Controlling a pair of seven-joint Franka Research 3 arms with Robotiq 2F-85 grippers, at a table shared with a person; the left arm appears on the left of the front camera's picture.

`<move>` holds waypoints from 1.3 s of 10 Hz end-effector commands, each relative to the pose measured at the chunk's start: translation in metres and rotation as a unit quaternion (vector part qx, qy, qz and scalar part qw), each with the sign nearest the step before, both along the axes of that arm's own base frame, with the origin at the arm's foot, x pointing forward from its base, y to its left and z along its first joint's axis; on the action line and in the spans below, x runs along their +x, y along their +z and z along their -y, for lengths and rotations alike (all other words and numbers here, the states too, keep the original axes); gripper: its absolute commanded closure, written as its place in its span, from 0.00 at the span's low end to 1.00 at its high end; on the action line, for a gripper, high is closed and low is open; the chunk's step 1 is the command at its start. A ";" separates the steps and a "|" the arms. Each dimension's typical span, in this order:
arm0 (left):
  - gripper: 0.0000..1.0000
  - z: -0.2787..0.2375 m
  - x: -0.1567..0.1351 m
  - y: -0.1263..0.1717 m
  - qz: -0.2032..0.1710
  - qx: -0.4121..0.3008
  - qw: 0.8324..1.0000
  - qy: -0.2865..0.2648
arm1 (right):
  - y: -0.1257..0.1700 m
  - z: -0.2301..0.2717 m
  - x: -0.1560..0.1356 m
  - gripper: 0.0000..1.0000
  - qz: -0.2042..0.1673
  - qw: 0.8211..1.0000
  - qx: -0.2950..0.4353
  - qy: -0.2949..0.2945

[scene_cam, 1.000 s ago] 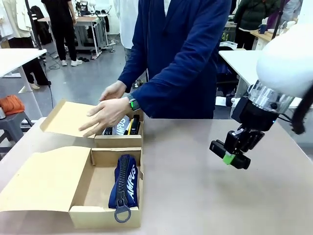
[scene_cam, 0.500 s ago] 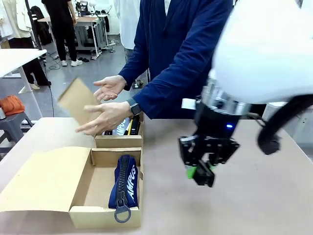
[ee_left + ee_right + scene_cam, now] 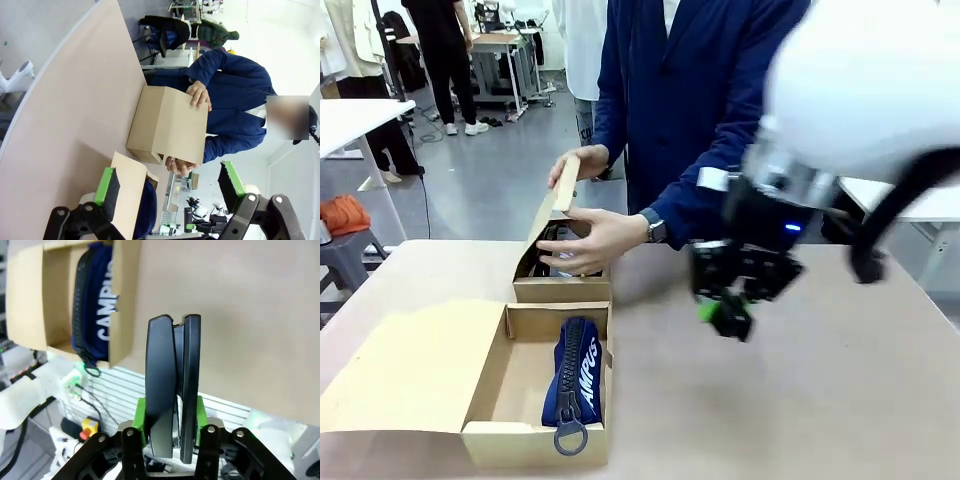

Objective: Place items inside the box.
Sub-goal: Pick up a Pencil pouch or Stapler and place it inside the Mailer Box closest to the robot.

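Observation:
My right gripper (image 3: 725,315) hangs over the table just right of the boxes. In the right wrist view it (image 3: 170,415) is shut on a black stapler (image 3: 172,385), which stands upright between the green pads. The near open box (image 3: 560,310) holds a navy zip pouch (image 3: 578,372) with white lettering; the pouch (image 3: 95,305) and box (image 3: 125,300) lie up and to the left in the right wrist view. My left gripper (image 3: 169,185) is open with nothing between its fingers, and it looks across at both boxes.
A person in a navy coat holds the lid flap (image 3: 557,200) of the far box (image 3: 563,290) with both hands, one hand (image 3: 605,240) at its opening. The near box's long flap (image 3: 410,365) lies flat to the left. Bare tabletop (image 3: 800,400) stretches to the right.
My right arm has swung left from the table's right side to beside the boxes, still holding the stapler. The person has lifted the far box's lid from a slant to nearly upright.

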State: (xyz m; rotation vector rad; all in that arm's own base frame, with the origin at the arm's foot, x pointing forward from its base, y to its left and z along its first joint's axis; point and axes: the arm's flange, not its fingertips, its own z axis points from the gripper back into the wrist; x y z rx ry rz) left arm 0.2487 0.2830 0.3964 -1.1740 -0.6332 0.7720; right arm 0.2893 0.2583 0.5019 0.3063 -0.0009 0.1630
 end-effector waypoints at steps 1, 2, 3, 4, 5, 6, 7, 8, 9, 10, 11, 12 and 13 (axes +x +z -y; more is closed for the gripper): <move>0.00 0.004 -0.001 -0.001 0.015 -0.001 1.000 0.003 | -0.014 0.075 -0.065 0.58 0.052 0.998 0.013 -0.025; 0.00 0.004 -0.001 -0.001 0.015 -0.001 1.000 0.003 | -0.022 0.090 -0.081 0.58 0.052 0.998 0.007 -0.041; 0.00 0.004 -0.001 -0.001 0.015 -0.001 1.000 0.003 | -0.026 0.097 -0.088 0.58 0.048 0.998 -0.001 -0.049; 0.00 0.004 -0.001 -0.001 0.015 -0.001 1.000 0.003 | -0.027 0.098 -0.086 0.58 0.042 0.998 -0.007 -0.052; 0.00 0.004 -0.001 -0.001 0.015 -0.001 1.000 0.003 | -0.025 0.096 -0.078 0.58 0.038 0.998 -0.014 -0.039; 0.00 0.004 -0.001 -0.001 0.015 -0.001 1.000 0.003 | -0.004 0.091 -0.070 0.58 0.047 0.998 0.006 -0.045; 0.00 0.004 -0.001 -0.001 0.015 -0.001 1.000 0.003 | -0.004 0.091 -0.070 0.58 0.047 0.998 0.006 -0.045; 0.00 0.004 -0.001 -0.001 0.015 -0.001 1.000 0.003 | -0.004 0.091 -0.070 0.58 0.047 0.998 0.006 -0.045; 0.00 0.004 -0.001 -0.001 0.015 -0.001 1.000 0.003 | -0.004 0.091 -0.070 0.58 0.047 0.998 0.006 -0.045; 0.00 0.004 -0.001 -0.001 0.015 -0.001 1.000 0.003 | -0.004 0.091 -0.070 0.58 0.047 0.998 0.006 -0.045; 0.00 0.004 -0.001 -0.001 0.015 -0.001 1.000 0.003 | -0.004 0.091 -0.070 0.58 0.047 0.998 0.006 -0.045; 0.00 0.004 -0.001 -0.001 0.015 -0.001 1.000 0.003 | -0.004 0.091 -0.070 0.58 0.047 0.998 0.006 -0.045; 0.00 0.004 -0.001 -0.001 0.015 -0.001 1.000 0.003 | -0.006 0.091 -0.073 0.58 0.041 0.998 0.001 -0.045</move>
